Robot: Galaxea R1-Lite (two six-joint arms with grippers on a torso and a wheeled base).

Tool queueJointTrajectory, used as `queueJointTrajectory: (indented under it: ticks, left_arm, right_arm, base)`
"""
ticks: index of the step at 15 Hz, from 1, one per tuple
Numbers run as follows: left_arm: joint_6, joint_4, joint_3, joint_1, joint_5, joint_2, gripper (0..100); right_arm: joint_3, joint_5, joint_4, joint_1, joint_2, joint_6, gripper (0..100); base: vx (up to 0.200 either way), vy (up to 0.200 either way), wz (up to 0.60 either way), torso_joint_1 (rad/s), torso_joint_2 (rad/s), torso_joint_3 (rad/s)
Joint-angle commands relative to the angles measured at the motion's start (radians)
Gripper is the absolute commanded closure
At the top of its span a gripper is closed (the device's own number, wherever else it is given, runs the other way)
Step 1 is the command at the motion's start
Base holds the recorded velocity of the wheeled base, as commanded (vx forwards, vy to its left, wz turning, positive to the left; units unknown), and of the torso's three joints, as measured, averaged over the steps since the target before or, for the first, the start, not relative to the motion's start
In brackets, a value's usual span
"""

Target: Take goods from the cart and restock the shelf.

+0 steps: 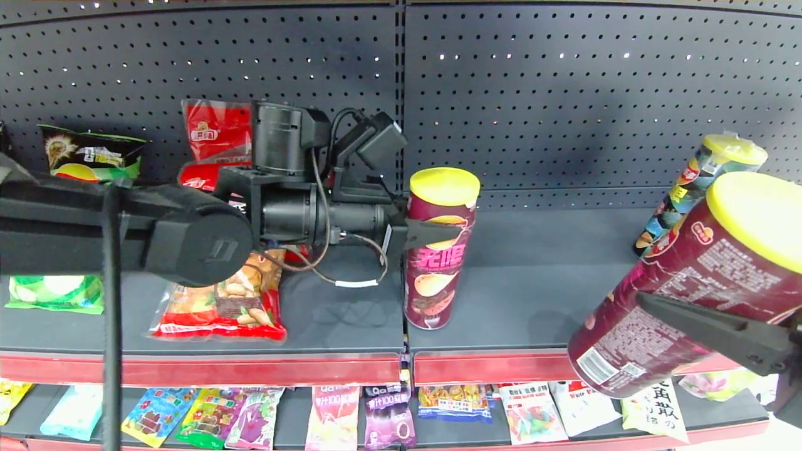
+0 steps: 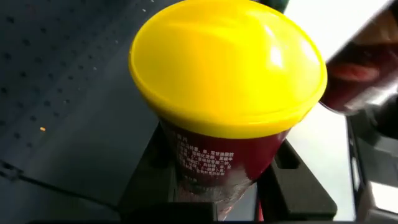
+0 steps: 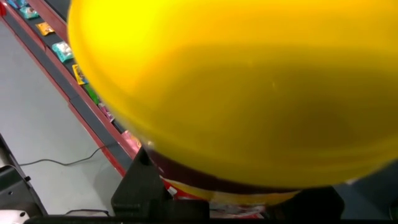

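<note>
While your right gripper (image 1: 708, 322) clamps the tilted can (image 1: 683, 275) just before the shelf (image 1: 539, 294), your left gripper (image 1: 432, 232) is closed round the upright can (image 1: 442, 263) standing on it, so moving that can forward looks underway: finish that, then stand the other alongside.

Dark pegboard panel (image 1: 564, 94), grey floor (image 3: 37, 93), black cable (image 3: 68, 162) lying across it.

The left arm (image 1: 94, 225) hides the top of the peanut bag (image 1: 219, 310); the picture's edge cuts the lid of the tilted chip can (image 1: 689, 275).
</note>
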Motion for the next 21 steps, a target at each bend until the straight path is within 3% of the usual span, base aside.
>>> queueJointTrajectory:
  ticks: [1,3,4,6,21]
  left_arm:
    - [0.000,-0.034,0.081,-0.010,0.009,-0.062,100]
    - [-0.007,-0.047,0.092,-0.019,0.027,-0.070,100]
    - [-0.044,-0.075,0.095,-0.037,0.076,-0.066,100]
    - [-0.079,-0.135,0.109,-0.057,0.096,-0.056,100]
    - [-0.076,-0.235,0.219,-0.085,0.124,-0.060,100]
  right_arm:
    - [0.000,0.001,0.001,0.001,0.004,-0.001,100]
    - [0.000,0.001,0.001,0.001,0.006,-0.001,100]
    - [0.000,0.001,0.001,0.001,0.006,-0.001,100]
    - [0.000,-0.001,0.001,0.001,0.006,-0.001,100]
    - [0.000,-0.001,0.001,0.001,0.003,-0.001,100]
  base:
    - [0.000,0.000,0.00,0.000,0.00,0.000]
    - [0.000,0.000,0.00,0.000,0.00,0.000]
    - [0.000,0.000,0.00,0.000,0.00,0.000]
    - [0.000,0.000,0.00,0.000,0.00,0.000]
    - [0.000,0.000,0.00,0.000,0.00,0.000]
